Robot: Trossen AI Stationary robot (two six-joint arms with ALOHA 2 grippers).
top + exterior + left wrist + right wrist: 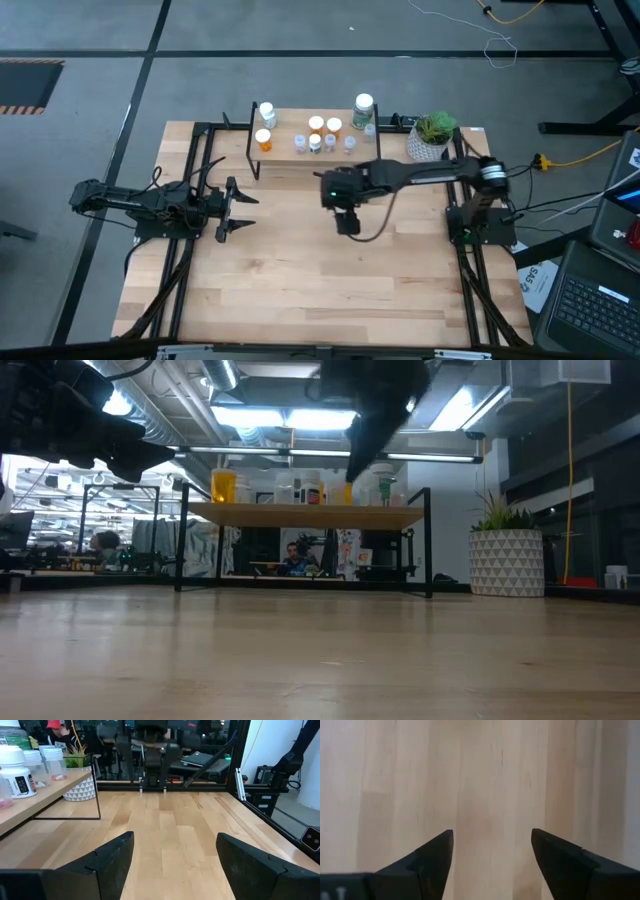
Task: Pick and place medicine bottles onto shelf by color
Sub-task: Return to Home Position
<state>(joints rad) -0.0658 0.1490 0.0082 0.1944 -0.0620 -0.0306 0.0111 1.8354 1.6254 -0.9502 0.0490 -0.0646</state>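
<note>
Desk (320,290): wide bare wood lay all round both sets of fingers, and both sat well in from the near edge. Shelf (300,122) stood along the desk's far edge, beyond the right fingers and ahead and to one side of the left fingers. Its near edge was clear of both.

Right gripper (347,224) hung over mid-desk pointing down. Its fingers (432,857) were apart, with bare boards showing between them.

Left gripper (242,212) was at the desk's left side pointing toward the centre. Its fingers (117,857) were apart, with open desk ahead as far as the right arm's base.

Plant pot (428,146) stood just past the shelf's end, well apart from the left fingers and closer to the right ones.

Medicine bottles (316,125) were on the shelf, apart from both sets of fingers:
- Green-label bottle (363,104) stood at the end by the pot.
- Orange bottle (263,138) and white bottle (267,113) stood at the end nearer the left fingers.
- The small ones were clustered mid-board.
</note>
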